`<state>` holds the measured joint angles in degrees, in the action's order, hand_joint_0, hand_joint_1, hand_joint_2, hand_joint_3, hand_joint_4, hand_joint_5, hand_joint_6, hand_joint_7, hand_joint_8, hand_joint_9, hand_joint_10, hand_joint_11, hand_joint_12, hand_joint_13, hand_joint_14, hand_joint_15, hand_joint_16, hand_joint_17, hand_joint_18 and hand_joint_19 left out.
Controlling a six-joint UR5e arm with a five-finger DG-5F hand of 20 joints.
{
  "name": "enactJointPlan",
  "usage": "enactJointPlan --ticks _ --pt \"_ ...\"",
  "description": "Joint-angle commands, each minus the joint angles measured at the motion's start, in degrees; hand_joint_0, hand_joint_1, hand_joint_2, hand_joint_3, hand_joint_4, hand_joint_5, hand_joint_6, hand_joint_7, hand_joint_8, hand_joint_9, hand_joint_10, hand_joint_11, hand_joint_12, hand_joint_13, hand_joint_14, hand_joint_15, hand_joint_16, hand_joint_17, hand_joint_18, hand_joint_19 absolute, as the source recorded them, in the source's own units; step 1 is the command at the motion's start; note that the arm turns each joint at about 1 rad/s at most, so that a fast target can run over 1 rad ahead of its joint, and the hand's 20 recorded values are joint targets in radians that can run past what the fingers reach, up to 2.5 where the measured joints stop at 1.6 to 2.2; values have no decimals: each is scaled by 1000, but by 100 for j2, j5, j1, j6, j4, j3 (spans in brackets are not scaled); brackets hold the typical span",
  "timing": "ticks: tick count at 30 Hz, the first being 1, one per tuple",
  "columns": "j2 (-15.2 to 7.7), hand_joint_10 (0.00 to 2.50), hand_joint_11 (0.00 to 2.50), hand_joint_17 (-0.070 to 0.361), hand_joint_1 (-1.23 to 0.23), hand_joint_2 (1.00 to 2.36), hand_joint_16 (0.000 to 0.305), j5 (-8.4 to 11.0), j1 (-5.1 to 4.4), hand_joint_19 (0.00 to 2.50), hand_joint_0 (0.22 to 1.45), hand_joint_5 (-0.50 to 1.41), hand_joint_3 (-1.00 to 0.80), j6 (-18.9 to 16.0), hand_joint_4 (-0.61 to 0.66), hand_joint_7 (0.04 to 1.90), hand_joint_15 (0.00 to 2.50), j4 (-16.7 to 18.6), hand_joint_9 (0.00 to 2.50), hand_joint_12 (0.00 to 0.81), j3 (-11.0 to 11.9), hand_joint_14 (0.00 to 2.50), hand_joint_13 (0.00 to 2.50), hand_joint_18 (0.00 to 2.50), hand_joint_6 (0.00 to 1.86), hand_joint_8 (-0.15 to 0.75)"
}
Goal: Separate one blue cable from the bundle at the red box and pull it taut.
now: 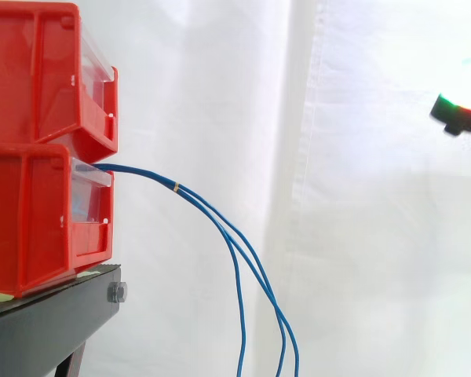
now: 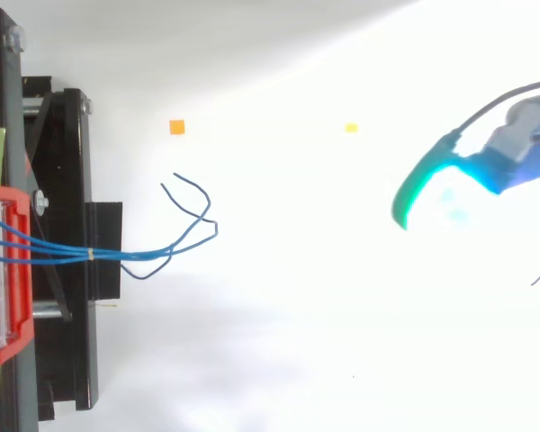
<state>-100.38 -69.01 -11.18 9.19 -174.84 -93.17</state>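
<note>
clear room between robot hand (image 2: 457,184) and cables (image 2: 108,255)

Robot lab test rig: white curtain (image 1: 337,157) backdrop, stacked red storage bins (image 1: 31,78) left on bolted black metal stand (image 1: 55,322), orange square (image 2: 176,127) and yellow square (image 2: 351,129) markers below.

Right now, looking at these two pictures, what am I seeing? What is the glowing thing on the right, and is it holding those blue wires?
One picture is taken from the side, the other from above, and both show the same scene. The glowing thing at the right is a robot's hand. Two red bins are stacked on a black stand. Blue cables come out of the lower bin, bound by a small yellow tie, then hang loose. The hand is well apart from them and holds none.
</note>
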Motion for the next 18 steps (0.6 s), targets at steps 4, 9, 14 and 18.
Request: enactJointPlan --ticks 4,9,14,18 --pt "-395 13 403 96 -589 1003 43 72 -15 430 521 -203 -455 21 156 824 260 494 531 337 54 9 408 292 503 280" --pt "-729 11 399 95 -616 1002 42 178 -15 437 522 -203 -460 82 154 825 264 767 538 337 229 9 421 290 503 279" --pt "-1212 11 413 94 -619 1002 42 178 64 435 523 -202 -462 100 157 826 266 776 549 338 669 9 432 297 503 282" --pt "-1256 11 420 94 -618 1003 42 362 81 438 523 -200 -460 267 161 824 271 1031 558 337 713 9 435 304 503 284"
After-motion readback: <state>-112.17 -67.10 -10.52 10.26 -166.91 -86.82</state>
